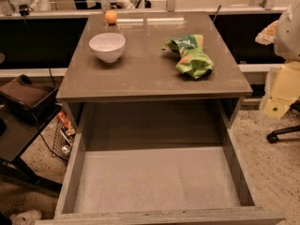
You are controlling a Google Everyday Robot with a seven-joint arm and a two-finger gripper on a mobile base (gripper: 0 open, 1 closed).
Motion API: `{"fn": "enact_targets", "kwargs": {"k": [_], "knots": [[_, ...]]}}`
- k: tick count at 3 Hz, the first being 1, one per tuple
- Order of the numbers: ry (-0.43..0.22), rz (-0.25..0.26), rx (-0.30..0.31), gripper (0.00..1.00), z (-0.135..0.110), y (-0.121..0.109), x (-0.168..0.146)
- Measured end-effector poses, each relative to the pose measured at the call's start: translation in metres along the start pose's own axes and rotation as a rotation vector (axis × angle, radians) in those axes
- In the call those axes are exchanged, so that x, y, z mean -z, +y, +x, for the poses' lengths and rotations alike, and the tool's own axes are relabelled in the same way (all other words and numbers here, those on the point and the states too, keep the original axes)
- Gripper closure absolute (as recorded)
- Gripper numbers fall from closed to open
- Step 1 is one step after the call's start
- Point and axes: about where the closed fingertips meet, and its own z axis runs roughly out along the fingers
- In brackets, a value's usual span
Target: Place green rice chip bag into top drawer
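1. far left, a dark side stand (pixel 18 135) carries a dark, soft-looking case (pixel 23 95). just beside the cabinet's left flank hangs a wire basket (pixel 64 139) with small packets in it.
2. the grey counter (pixel 154 78) fills the middle of the view. on its left half sits a white bowl (pixel 107 47), upright. behind the bowl, near the back edge, is a small orange ball (pixel 110 17), apart from the bowl.
3. below the counter's front edge the top drawer (pixel 154 182) stands pulled all the way out toward me, with its flat pale bottom and thin side walls in plain sight.
4. on the right half of the counter lies the green rice chip bag (pixel 190 55), crumpled and on its side. it is well apart from the bowl, short of the right edge, and not in the drawer.
5. far right, a pale rounded shape (pixel 288 32) is cut off by the edge of the view; it is my own right arm. under it is my yellowish claw (pixel 281 90), and a dark chair foot (pixel 281 134) rests on the speckled floor.
6. the claw is partly in sight at the far right edge, wide apart and not clamped on anything.
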Motion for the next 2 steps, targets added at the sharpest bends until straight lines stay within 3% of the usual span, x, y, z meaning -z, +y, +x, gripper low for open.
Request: {"fn": "enact_targets", "kwargs": {"k": [1,2], "knots": [[-0.007,0.006,-0.003,0.00,-0.001,-0.002,0.000],[-0.088,0.068,-0.039,0.00,-0.009,-0.030,0.003]]}}
